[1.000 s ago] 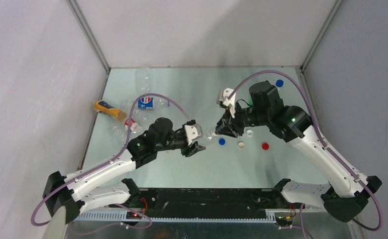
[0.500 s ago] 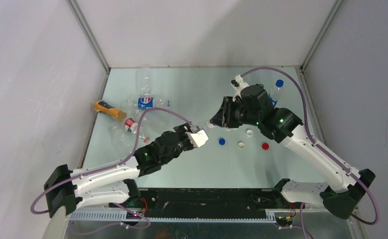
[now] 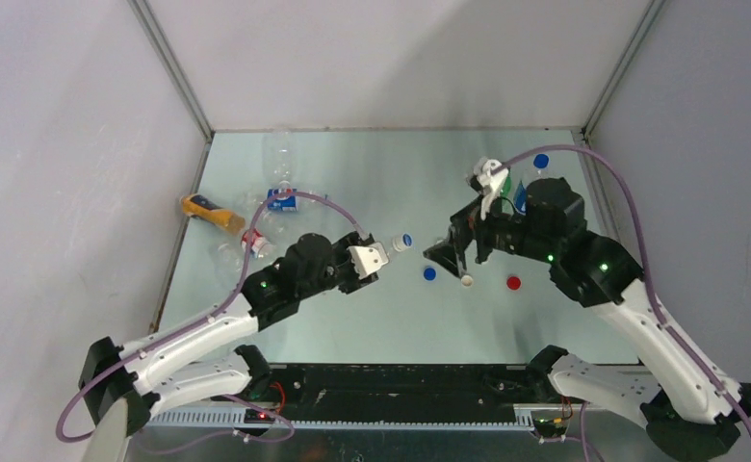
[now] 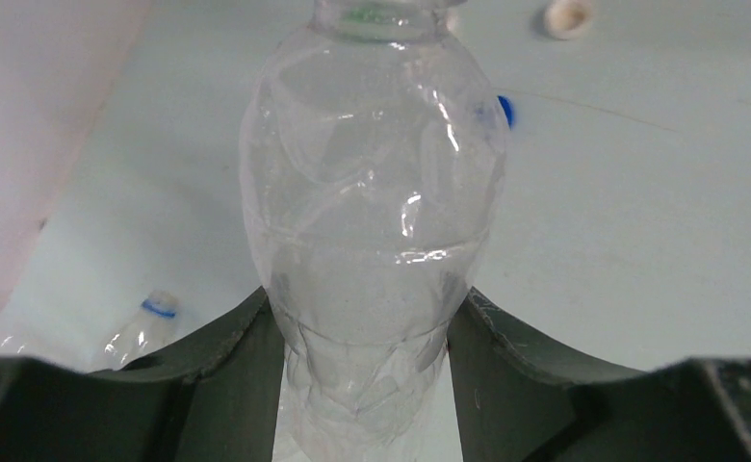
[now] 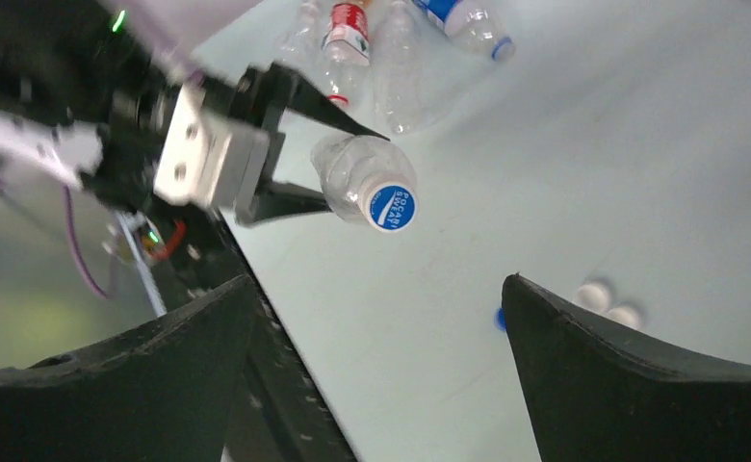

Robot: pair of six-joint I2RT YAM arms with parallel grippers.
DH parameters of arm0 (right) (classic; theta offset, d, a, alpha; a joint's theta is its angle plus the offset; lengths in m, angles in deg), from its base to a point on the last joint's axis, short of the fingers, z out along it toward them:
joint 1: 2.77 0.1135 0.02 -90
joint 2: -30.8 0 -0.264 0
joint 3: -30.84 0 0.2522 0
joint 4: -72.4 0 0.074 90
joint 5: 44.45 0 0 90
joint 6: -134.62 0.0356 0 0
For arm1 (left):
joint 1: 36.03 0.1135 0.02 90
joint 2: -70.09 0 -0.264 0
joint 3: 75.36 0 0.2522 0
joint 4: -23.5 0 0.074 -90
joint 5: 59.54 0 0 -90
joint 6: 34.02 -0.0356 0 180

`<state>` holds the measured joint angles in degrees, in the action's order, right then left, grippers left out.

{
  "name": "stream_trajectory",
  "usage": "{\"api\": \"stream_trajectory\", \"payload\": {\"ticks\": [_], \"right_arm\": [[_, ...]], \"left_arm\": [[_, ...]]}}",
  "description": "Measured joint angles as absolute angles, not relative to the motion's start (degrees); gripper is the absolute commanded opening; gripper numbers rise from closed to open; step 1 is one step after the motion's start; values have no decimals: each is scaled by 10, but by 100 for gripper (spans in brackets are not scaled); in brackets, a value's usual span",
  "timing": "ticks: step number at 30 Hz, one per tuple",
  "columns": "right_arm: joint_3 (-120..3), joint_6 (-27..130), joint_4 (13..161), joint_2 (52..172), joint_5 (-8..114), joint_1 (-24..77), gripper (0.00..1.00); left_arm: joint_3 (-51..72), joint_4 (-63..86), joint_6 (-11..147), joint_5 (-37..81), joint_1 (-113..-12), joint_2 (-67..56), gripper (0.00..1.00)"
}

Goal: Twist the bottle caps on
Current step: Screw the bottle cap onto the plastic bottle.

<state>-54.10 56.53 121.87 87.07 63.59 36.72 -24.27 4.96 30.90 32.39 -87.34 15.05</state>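
My left gripper (image 3: 382, 253) is shut on a clear bottle (image 4: 372, 221), whose body fills the gap between the two fingers. A blue cap (image 3: 406, 240) sits on that bottle's neck, and its printed top (image 5: 391, 207) faces the right wrist camera. My right gripper (image 3: 446, 253) stands open a short way to the right of the cap, with nothing between its fingers (image 5: 189, 366). Loose caps lie on the table below it: a blue one (image 3: 429, 273), a cream one (image 3: 466, 280) and a red one (image 3: 513, 283).
Several bottles lie at the left: an orange-yellow one (image 3: 208, 212), a blue-labelled one (image 3: 283, 199), a red-labelled one (image 3: 251, 241) and a clear one (image 3: 277, 149). A blue-capped bottle (image 3: 541, 162) stands at the back right by a green one (image 3: 504, 183).
My right gripper was closed at the held bottle's neck; it has opened and drawn back to the right, leaving the blue cap on the bottle. The left arm shifted a little, still holding the bottle.
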Motion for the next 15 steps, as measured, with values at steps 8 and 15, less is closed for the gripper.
{"api": "stream_trajectory", "payload": {"ticks": [8, 15], "right_arm": [[-541, 230, 1282, 821, 723, 399, 96], [-541, 50, 1328, 823, 738, 470, 79]], "left_arm": [[-136, -125, 263, 109, -838, 150, 0], [-85, -216, 216, 16, -838, 111, 0]]}}
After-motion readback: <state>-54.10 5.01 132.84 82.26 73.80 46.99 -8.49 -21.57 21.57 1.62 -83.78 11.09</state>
